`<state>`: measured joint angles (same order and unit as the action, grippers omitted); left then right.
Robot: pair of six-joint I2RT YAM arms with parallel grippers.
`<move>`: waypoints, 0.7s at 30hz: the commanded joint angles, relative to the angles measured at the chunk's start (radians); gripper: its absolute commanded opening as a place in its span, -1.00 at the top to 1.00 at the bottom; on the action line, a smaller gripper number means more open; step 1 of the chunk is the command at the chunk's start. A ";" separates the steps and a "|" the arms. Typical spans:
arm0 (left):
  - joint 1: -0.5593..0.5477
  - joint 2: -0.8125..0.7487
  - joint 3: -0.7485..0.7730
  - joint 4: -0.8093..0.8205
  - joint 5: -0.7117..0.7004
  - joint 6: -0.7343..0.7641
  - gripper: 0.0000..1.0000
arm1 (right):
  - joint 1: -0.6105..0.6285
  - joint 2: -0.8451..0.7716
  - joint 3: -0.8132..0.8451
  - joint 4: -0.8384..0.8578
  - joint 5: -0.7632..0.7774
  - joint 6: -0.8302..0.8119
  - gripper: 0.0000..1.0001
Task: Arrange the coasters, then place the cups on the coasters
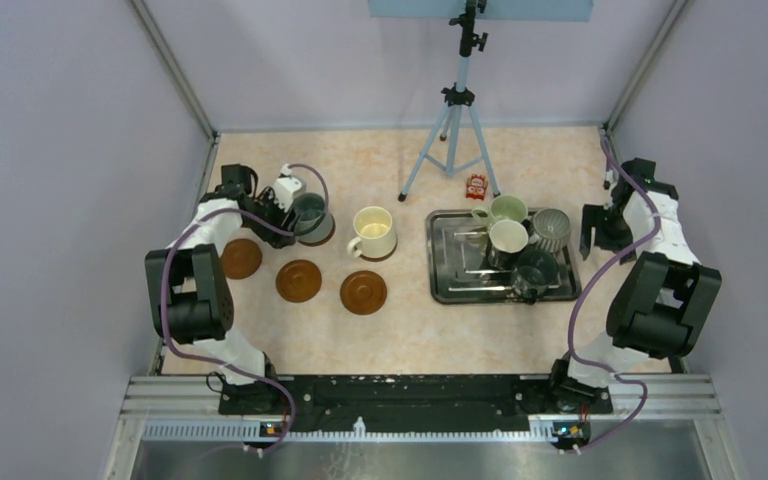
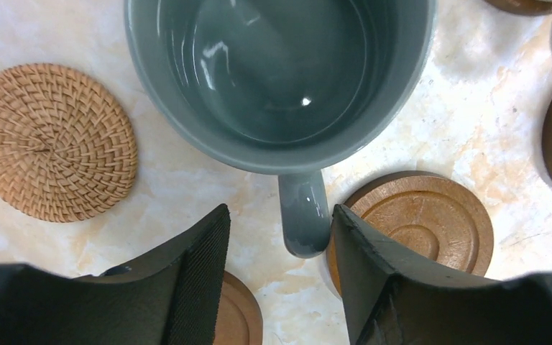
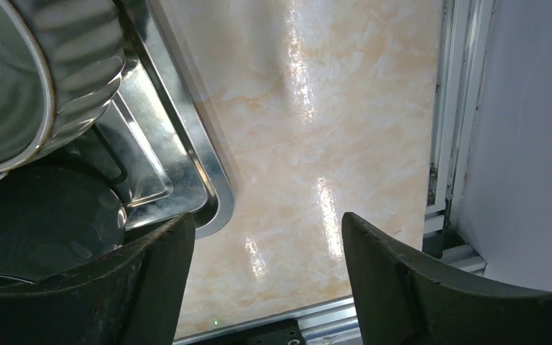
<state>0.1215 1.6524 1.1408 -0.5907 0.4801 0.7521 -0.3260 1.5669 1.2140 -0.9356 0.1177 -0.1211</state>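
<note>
A grey-blue cup (image 2: 280, 79) stands on a coaster (image 1: 322, 238) at the table's left. Its handle (image 2: 304, 212) points in between the fingers of my left gripper (image 2: 280, 215), which is open. The right finger is close against the handle and the left finger stands well clear. A cream cup (image 1: 373, 232) sits on another coaster. Three bare coasters (image 1: 241, 258) (image 1: 298, 281) (image 1: 363, 292) lie in a row in front. My right gripper (image 3: 267, 223) is open over bare table beside the tray's corner, with nothing between its fingers.
A steel tray (image 1: 447, 285) holds the pale green (image 1: 507, 209), white (image 1: 507, 238), ribbed grey (image 1: 550, 228) and dark teal cups (image 1: 535, 270). A woven rattan disc (image 2: 50, 140) lies near the grey-blue cup. A tripod (image 1: 455, 120) and a small red item (image 1: 476, 185) stand behind.
</note>
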 commanded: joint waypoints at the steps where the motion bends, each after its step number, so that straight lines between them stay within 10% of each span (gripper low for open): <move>1: 0.004 0.032 0.019 -0.008 -0.029 -0.001 -0.13 | -0.005 0.006 0.053 -0.002 -0.012 0.007 -0.48; 21: 0.002 0.106 0.015 0.053 -0.019 -0.089 0.32 | -0.005 0.023 0.065 0.001 0.001 0.005 -0.47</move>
<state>0.1215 1.7424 1.1408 -0.5735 0.4564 0.6827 -0.3256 1.5860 1.2446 -0.9424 0.1108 -0.1207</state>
